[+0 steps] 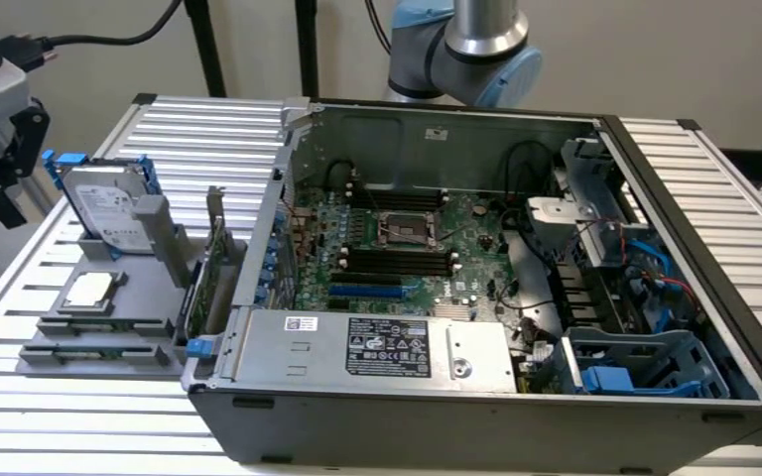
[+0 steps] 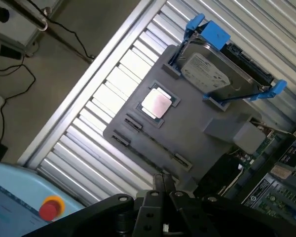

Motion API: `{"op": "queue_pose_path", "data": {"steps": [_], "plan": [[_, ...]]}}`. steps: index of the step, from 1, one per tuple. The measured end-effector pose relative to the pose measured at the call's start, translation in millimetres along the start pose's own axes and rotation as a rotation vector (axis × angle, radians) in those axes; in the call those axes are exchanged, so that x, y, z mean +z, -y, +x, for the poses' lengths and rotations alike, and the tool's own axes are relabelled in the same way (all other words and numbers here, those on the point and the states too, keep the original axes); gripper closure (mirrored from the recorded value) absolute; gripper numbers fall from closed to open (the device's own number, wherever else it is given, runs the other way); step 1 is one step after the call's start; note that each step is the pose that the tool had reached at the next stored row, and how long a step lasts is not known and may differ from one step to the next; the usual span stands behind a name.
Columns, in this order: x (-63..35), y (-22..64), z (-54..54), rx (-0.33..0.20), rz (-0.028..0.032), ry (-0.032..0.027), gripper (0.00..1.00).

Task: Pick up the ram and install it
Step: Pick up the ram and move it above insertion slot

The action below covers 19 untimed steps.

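Wrist view first: the gripper (image 2: 163,178) has its two fingers pressed together, and I can make out nothing between them, certainly no green stick. It hangs over the nearest edge of the grey parts tray (image 2: 192,128). Just beyond the fingertips run the tray's two long holder slots (image 2: 150,143), each with a thin ram stick standing on edge in it. Farther out from the gripper lies the square silver processor chip (image 2: 157,103). Farthest from it on the tray is the hard drive (image 2: 214,74) in its blue caddy.

Looking across the room in the exterior view, those holder slots show green ram sticks between their grey ends. To one side of the gripper, past the tray, an upright expansion card (image 1: 219,268) stands against the open computer case (image 1: 487,421). Inside the case, well away from the gripper, the motherboard (image 1: 467,223) lies flat. Its row of black memory slots (image 1: 395,260) is empty.

So the ram is still in the tray. With the fingers clenched on nothing and the holders still filled, my guess is that the pick has not begun.
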State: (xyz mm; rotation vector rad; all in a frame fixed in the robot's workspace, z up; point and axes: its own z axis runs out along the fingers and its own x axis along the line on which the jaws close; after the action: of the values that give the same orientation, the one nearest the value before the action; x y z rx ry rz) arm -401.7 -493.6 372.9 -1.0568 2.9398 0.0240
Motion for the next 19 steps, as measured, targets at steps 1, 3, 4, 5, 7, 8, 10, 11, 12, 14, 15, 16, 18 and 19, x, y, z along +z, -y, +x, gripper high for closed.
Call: {"op": "queue_pose_path", "data": {"steps": [1,3,4,5,7,8,10,11,12,14,15,16,18,19], "plan": [[0.5,0.0,0.0,-0.018,-0.0005,-0.0003,0.89],[1.6,0.0,0.0,-0.056,-0.0016,-0.0009,0.89],[2.1,0.0,0.0,-0.073,-0.0022,-0.0013,0.89],[2.6,0.0,0.1,-0.092,-0.0028,-0.0019,0.89],[3.7,0.0,0.1,-0.128,-0.0043,-0.0029,0.89],[4.2,0.1,0.1,-0.146,-0.0051,-0.0036,0.89],[5.3,0.0,0.1,-0.182,-0.0067,-0.0047,0.89],[5.9,0.1,0.1,-0.2,-0.0076,-0.0054,0.89],[6.4,0.1,0.1,-0.218,-0.0084,-0.0061,0.89],[7.6,0.1,0.2,-0.255,-0.0103,-0.0076,0.89],[8.1,0.1,0.2,-0.272,-0.0111,-0.0083,0.89],[8.7,0.1,0.2,-0.291,-0.012,-0.009,0.89],[9.9,0.1,0.2,-0.327,-0.0137,-0.0104,0.89],[10.5,0.1,0.2,-0.346,-0.0147,-0.0112,0.89]]}}
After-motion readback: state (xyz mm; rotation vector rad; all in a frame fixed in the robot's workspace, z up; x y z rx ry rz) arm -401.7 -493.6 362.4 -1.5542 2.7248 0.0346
